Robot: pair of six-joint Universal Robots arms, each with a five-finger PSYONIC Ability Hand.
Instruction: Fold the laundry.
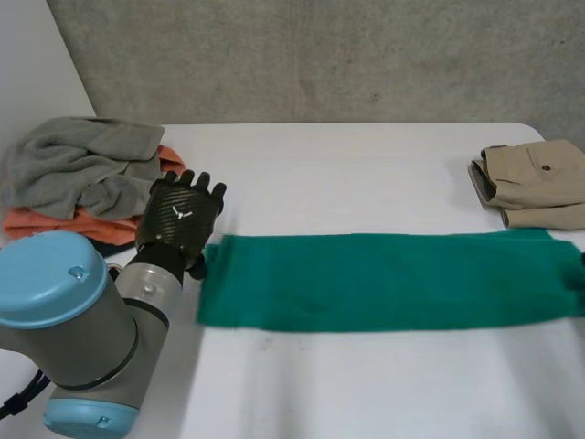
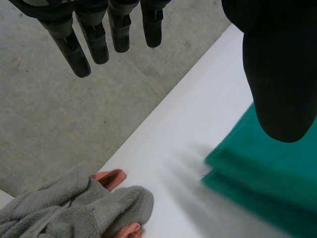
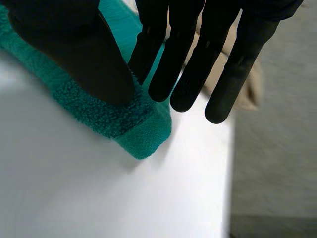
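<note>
A green towel (image 1: 384, 279), folded into a long flat strip, lies left to right across the white table (image 1: 366, 174). The left hand (image 1: 180, 219) hovers at its left end, fingers straight and spread. The right hand (image 3: 74, 54), fingers closed on the towel, is at its right corner.

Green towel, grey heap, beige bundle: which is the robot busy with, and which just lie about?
In hand: green towel, left hand hovering at one end, right hand holding the other.
Lying about: grey towel on orange cloth; folded beige garment.
</note>
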